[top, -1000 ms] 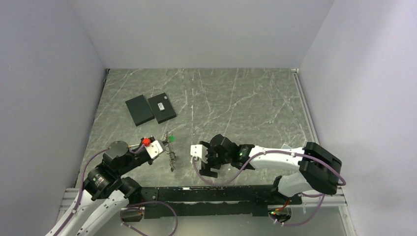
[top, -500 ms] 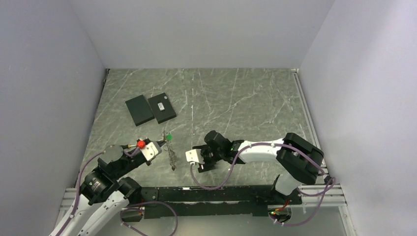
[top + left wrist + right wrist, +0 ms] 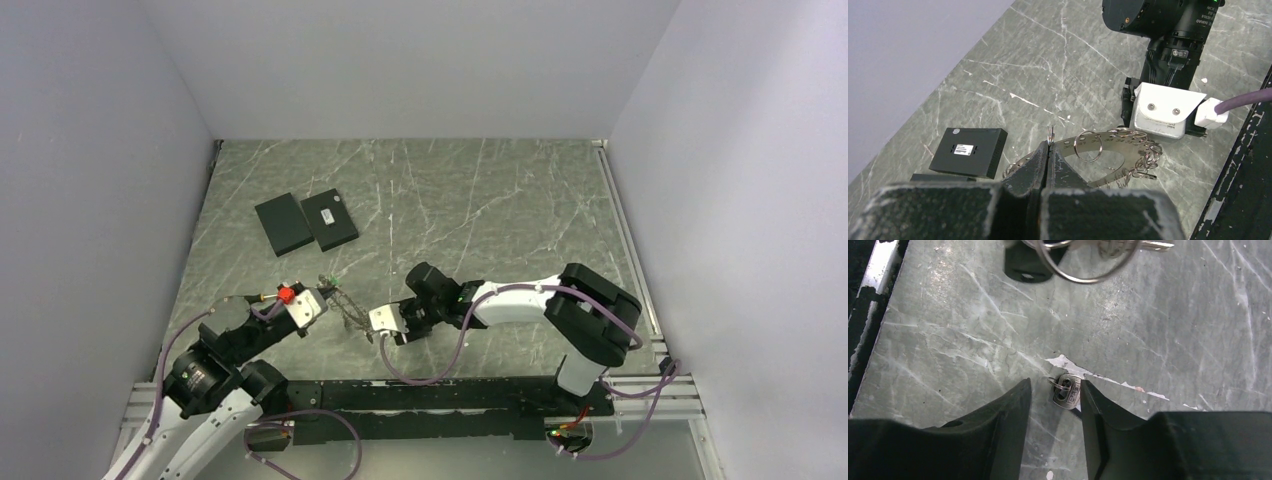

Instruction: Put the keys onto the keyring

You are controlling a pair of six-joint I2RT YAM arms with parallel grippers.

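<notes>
My left gripper [image 3: 1049,146] is shut on a thin upright ring of the keyring [image 3: 1050,134]. The rest of the keyring, a curved holed metal strip with several loose rings [image 3: 1128,152], trails right towards my right gripper's white block [image 3: 1165,116]. In the top view the left gripper [image 3: 321,297] holds the keyring [image 3: 343,305] just left of the right gripper [image 3: 390,330]. My right gripper [image 3: 1055,385] is open, pointing down at the table, with one small silver key [image 3: 1067,391] lying between its fingers, close to the right finger [image 3: 1093,410]. Rings [image 3: 1083,262] hang at the top of that view.
Two flat black plates [image 3: 283,223] [image 3: 330,219] lie at the back left; one shows in the left wrist view [image 3: 968,151]. A white chipped patch [image 3: 1068,364] marks the table by the key. The black rail [image 3: 450,395] runs along the near edge.
My right gripper has moved left towards the keyring and now straddles a key. The left gripper has stayed shut on the keyring's end, and the keyring has swung and tilted.
</notes>
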